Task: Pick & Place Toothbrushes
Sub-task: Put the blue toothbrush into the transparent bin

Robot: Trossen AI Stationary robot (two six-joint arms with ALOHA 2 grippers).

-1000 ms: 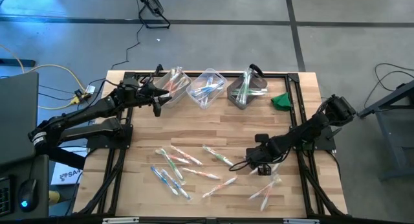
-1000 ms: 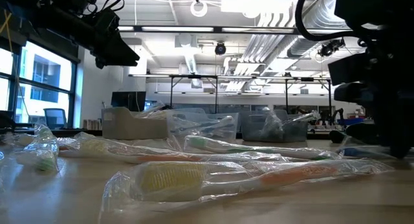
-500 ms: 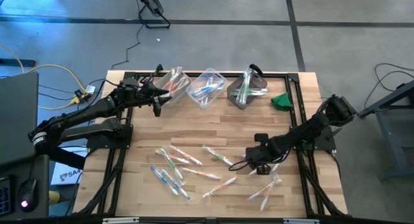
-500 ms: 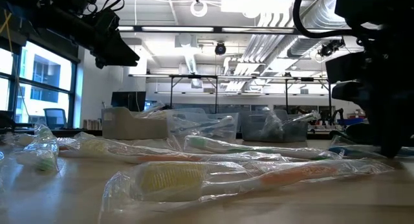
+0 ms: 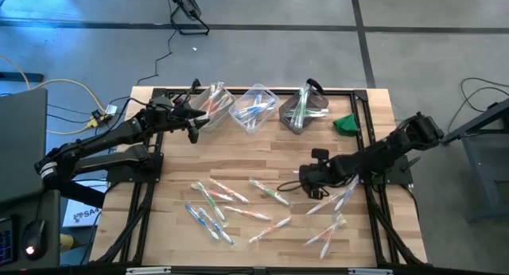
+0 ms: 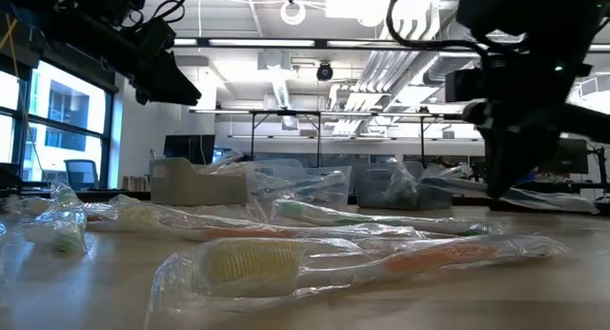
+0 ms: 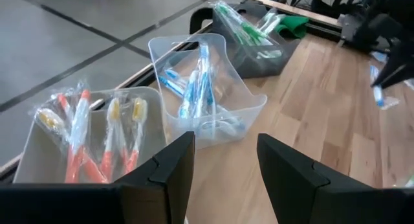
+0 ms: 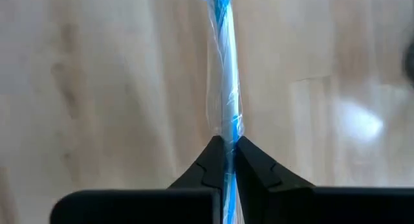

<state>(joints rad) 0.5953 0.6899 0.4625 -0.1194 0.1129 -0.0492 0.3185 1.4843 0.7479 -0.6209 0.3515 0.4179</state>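
Several wrapped toothbrushes (image 5: 238, 214) lie flat on the wooden table near its front. My right gripper (image 5: 314, 187) hangs over the table right of them, shut on a blue-handled toothbrush (image 8: 223, 68) in a clear wrapper. In the low view this gripper (image 6: 505, 182) is the dark mass at the right. My left gripper (image 5: 193, 125) waits open and touching nothing, above the table in front of the left bin (image 7: 84, 133), which holds orange-handled brushes. My right gripper pinches the blue toothbrush between its two fingertips (image 8: 210, 160), at a point along the wrapped handle (image 8: 225, 130). The fingers come steeply from above. The brush runs on past them over the wood (image 5: 340, 197); I cannot tell whether its far end touches the table.
Three bins stand in a row at the far edge: orange brushes (image 5: 208, 105), blue brushes (image 5: 254, 108), green brushes (image 5: 302, 108). A small green object (image 5: 346, 124) lies right of them. Bare wood lies between the bins and the loose brushes.
My right gripper has risen and moved toward the table's far edge and a little left, turning at the wrist, with the blue toothbrush between its fingers. The brush has come up from where it lay and turned with the gripper.
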